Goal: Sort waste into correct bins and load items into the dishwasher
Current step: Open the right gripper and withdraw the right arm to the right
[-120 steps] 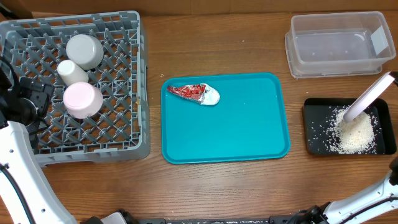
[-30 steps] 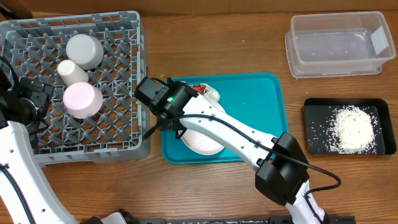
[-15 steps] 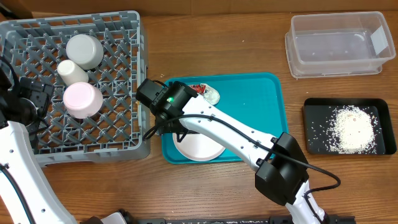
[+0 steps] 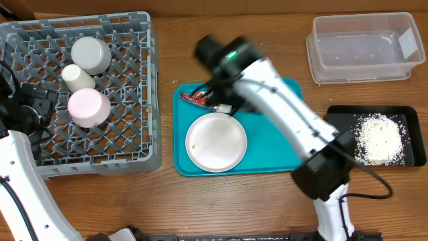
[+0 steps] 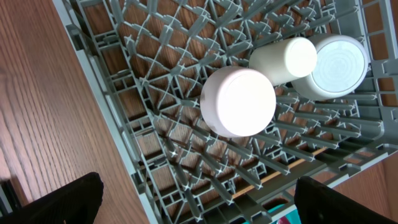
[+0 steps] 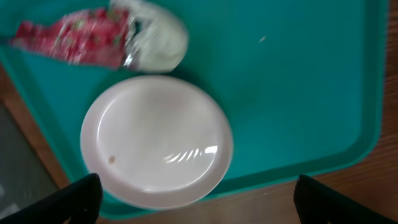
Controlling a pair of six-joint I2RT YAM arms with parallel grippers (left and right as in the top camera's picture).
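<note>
Hovering over plate (image 6: 157,140) on teal tray (image 6: 298,93), right hand (image 6: 196,199) wide, empty; left hand (image 5: 199,196) wide above rack (image 5: 107,99).

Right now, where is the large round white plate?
Overhead, the white plate lies lower left on the teal serving tray, just below the crumpled red foil wrapper.

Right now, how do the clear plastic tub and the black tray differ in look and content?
The clear tub is see-through with tall walls; the black tray is opaque and shallow. The clear tub looks almost bare inside, while the black tray holds a heap of white grains. Both are rectangular and of similar size.
</note>
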